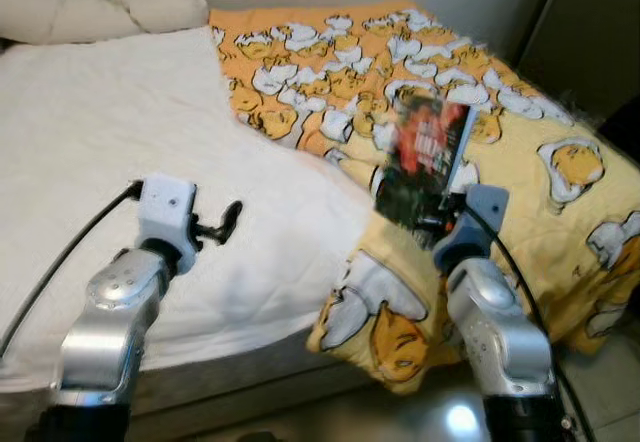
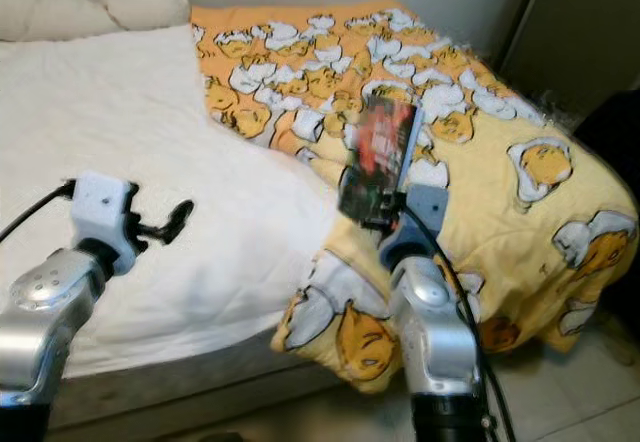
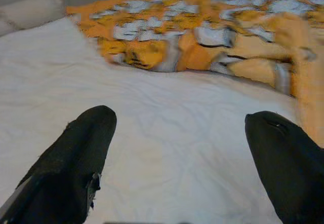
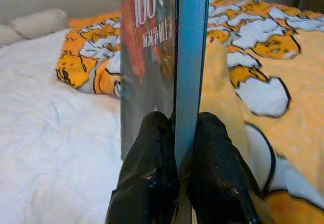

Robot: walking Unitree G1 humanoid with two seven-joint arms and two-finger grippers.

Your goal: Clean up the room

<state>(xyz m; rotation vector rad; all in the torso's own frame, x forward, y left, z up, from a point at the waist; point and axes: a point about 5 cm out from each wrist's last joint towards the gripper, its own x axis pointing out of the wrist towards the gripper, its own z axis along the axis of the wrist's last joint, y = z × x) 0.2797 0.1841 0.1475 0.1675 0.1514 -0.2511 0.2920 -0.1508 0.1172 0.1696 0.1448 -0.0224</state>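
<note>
1. Gripping a book (image 1: 425, 157), our right hand (image 1: 432, 220) is closed on the lower edge, one finger on each cover, as the right wrist view confirms.
2. We hold the book raised above the bed (image 1: 90, 132), over the yellow patterned blanket (image 1: 540, 192). It touches neither the blanket nor the white sheet (image 1: 120, 112).
3. The book's long axis runs up and away from the right hand, near upright with a slight tilt. The page edge faces the right wrist camera.
4. Our left hand (image 1: 222, 224) is open, fingers spread, and hangs empty above the white sheet, well apart from the book.
5. We judge the right arm to be the working arm, since it already carries the book. The left arm is free for support.
6. We see no shelf, box or other container here, so the destination cannot be judged from these views.
7. We expect the thin edge grip to let the book pivot; move it smoothly.
</note>
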